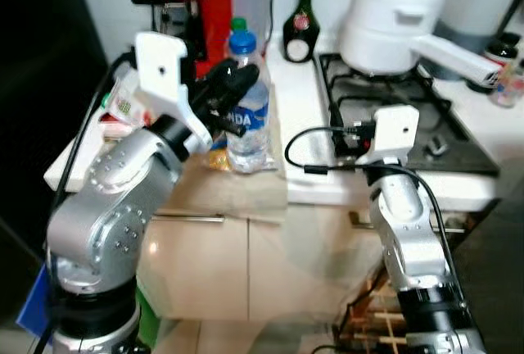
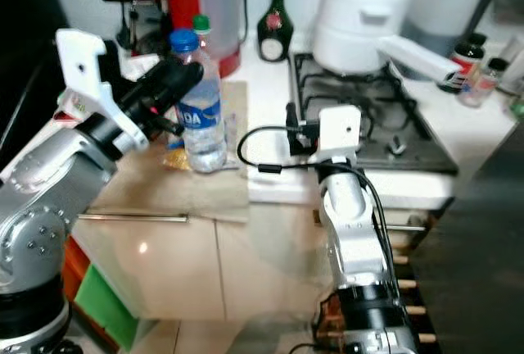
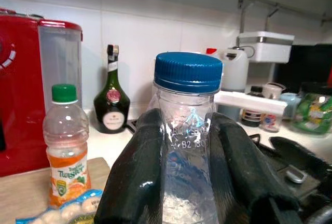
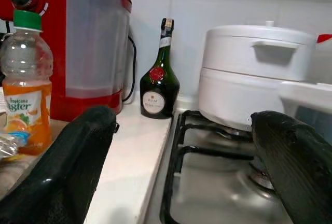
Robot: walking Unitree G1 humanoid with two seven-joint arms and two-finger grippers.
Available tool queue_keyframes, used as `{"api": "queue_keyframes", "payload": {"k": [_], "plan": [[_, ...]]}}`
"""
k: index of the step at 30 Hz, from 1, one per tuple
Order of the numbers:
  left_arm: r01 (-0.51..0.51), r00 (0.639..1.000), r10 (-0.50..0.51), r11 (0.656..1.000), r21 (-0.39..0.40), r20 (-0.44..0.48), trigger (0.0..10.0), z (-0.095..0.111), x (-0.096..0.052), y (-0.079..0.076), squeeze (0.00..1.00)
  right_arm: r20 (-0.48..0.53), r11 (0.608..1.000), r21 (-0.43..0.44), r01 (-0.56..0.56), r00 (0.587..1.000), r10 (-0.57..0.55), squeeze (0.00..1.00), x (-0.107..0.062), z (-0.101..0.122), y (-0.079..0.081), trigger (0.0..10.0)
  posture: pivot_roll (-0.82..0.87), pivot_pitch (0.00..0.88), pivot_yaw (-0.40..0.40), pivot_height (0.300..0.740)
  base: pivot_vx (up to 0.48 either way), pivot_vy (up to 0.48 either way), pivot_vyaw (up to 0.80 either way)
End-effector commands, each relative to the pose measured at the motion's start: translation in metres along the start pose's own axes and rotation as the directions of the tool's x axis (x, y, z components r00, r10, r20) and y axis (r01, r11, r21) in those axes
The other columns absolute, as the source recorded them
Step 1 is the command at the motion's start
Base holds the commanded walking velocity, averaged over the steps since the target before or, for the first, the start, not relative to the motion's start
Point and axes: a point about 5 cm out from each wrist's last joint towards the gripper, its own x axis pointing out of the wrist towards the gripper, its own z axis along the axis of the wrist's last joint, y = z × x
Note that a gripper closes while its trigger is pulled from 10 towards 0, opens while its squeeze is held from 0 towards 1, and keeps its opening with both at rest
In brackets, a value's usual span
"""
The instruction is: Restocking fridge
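Clear plastic water bottle with blue cap [image 1: 246, 108], standing on the wooden board [image 2: 176, 182], looks full, heavy and slick, so my left gripper [image 3: 189, 167] pinches its ribbed neck while my right gripper [image 4: 187, 167] hovers spread.

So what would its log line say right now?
left end effector: shut on water bottle | right end effector: open, idle by stove | bottle on counter

On your kitchen counter [image 1: 303, 116], the water bottle [image 1: 248, 108] stands before the juice bottle [image 3: 66, 143]; the liqueur bottle [image 1: 301, 22] sits behind, and the pot [image 1: 391, 22] rests on the stove [image 1: 393, 116] to the right.
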Motion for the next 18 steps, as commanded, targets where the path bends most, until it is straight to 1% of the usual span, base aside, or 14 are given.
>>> {"api": "queue_keyframes", "payload": {"k": [1,5,7,8,9,10,14,18], "plan": [[-0.087,0.996,0.088,0.994,0.063,-0.012,10.0,-0.003,-0.001,0.009,0.0,0.013,1.0,0.007,-0.027,1.0,0.027,0.0,0.003,0.002,0.006,10.0,0.0,0.0,0.001,0.74,0.0,0.0,0.0],[-0.18,0.983,0.182,0.975,0.133,-0.005,10.0,-0.008,-0.001,0.017,0.0,0.012,0.998,0.023,-0.05,0.999,0.049,0.0,0.004,0.002,0.01,10.0,-0.01,0.0,0.001,0.74,0.0,0.0,0.0],[-0.215,0.976,0.217,0.966,0.145,0.002,10.0,-0.009,-0.001,0.019,0.0,0.014,0.998,0.028,-0.062,0.998,0.061,0.0,0.004,0.001,0.012,10.0,-0.01,0.0,0.001,0.74,0.0,0.0,0.0],[-0.257,0.966,0.256,0.95,0.179,0.028,10.0,-0.007,-0.001,0.022,0.0,0.014,0.997,0.029,-0.066,0.998,0.065,0.0,0.004,0.001,0.013,10.0,-0.01,0.0,0.001,0.74,0.0,0.0,0.0],[-0.273,0.962,0.27,0.94,0.206,0.041,10.0,-0.006,-0.001,0.023,0.0,0.015,0.997,0.031,-0.068,0.998,0.067,0.0,0.004,0.001,0.013,10.0,-0.01,0.0,-0.001,0.74,0.0,0.0,0.0],[-0.273,0.962,0.27,0.94,0.206,0.041,10.0,-0.006,-0.001,0.023,0.0,0.015,0.997,0.031,-0.068,0.998,0.067,0.0,0.004,0.001,0.013,10.0,-0.01,0.0,-0.001,0.74,0.0,0.0,0.0],[-0.345,0.938,0.33,0.905,0.247,0.101,10.0,-0.004,-0.004,0.029,0.0,0.019,0.997,0.037,-0.075,0.997,0.074,0.0,0.004,0.001,0.013,10.0,-0.01,0.0,-0.004,0.74,0.0,0.0,0.0],[-0.354,0.935,0.335,0.906,0.231,0.117,10.0,-0.006,-0.004,0.029,0.0,0.023,0.996,0.037,-0.077,0.997,0.076,0.0,0.004,0.002,0.013,10.0,-0.01,0.0,-0.005,0.74,0.0,0.0,0.0]]}}
